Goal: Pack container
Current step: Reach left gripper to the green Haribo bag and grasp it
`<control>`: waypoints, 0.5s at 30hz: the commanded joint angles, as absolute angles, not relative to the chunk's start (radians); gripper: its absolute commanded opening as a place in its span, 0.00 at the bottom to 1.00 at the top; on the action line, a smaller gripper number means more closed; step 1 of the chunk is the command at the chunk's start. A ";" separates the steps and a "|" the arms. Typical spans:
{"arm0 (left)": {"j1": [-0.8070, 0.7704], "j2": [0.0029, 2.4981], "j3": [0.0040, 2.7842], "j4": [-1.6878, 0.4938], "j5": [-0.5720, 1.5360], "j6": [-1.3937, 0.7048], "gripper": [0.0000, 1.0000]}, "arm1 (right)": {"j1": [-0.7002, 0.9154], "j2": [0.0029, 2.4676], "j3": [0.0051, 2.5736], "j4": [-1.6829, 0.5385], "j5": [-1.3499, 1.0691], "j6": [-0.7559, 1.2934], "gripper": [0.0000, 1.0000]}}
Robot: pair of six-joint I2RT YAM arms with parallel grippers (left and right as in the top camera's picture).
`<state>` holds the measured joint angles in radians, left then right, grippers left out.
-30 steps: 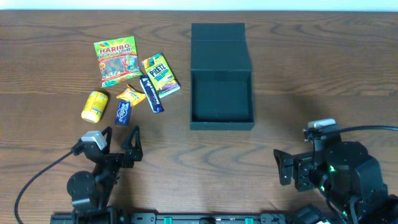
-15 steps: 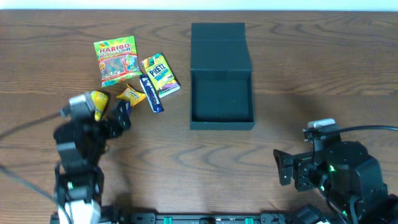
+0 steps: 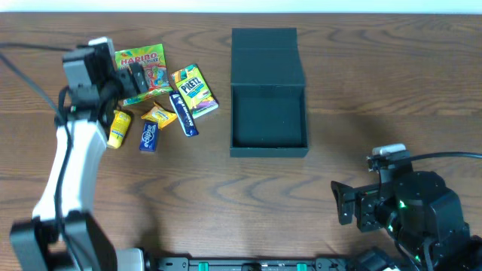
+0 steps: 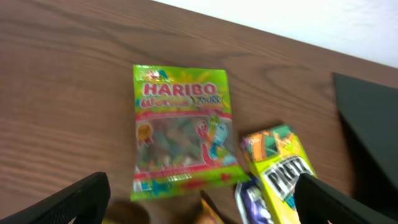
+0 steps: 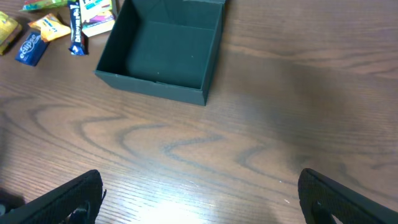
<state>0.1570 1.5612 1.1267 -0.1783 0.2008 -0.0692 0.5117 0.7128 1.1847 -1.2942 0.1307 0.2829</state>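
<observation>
The container (image 3: 269,150), a dark square box, stands open at mid-table with its flap lid laid back; it also shows in the right wrist view (image 5: 149,87) and at the edge of the left wrist view (image 4: 373,124). Left of it lie snack packets: a green Haribo bag (image 3: 154,69) (image 4: 180,130), a yellow Pretz box (image 3: 194,90) (image 4: 283,165), a dark blue bar (image 3: 185,114), an orange packet (image 3: 159,115), a small blue packet (image 3: 148,135) and a yellow packet (image 3: 117,128). My left gripper (image 3: 129,83) (image 4: 205,205) hovers open over the Haribo bag's near edge, holding nothing. My right gripper (image 3: 340,203) (image 5: 202,205) is open above bare wood.
The snacks lie close together, some touching. The table's far edge runs just behind the Haribo bag and the container's lid. The right arm's base (image 3: 422,214) sits at the front right.
The left arm has swung up from the table's front edge to above the snack pile, its jaws staying open. The right arm has not moved.
</observation>
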 commanded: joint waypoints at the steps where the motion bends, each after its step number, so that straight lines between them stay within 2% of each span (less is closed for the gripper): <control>1: 0.162 1.676 1.225 -0.183 0.191 -0.021 0.95 | 0.503 0.711 1.192 -1.295 0.138 0.273 0.99; 8: 0.132 1.922 1.406 -0.187 0.184 0.067 0.95 | 0.502 0.711 1.192 -1.295 0.138 0.272 0.99; 15: 0.111 2.089 1.470 -0.182 0.162 0.064 0.95 | 0.503 0.711 1.192 -1.295 0.138 0.272 0.99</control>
<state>0.1093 2.0434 1.4494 -0.1787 0.1757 0.0425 0.5117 0.7124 1.1847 -1.2942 0.1307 0.2829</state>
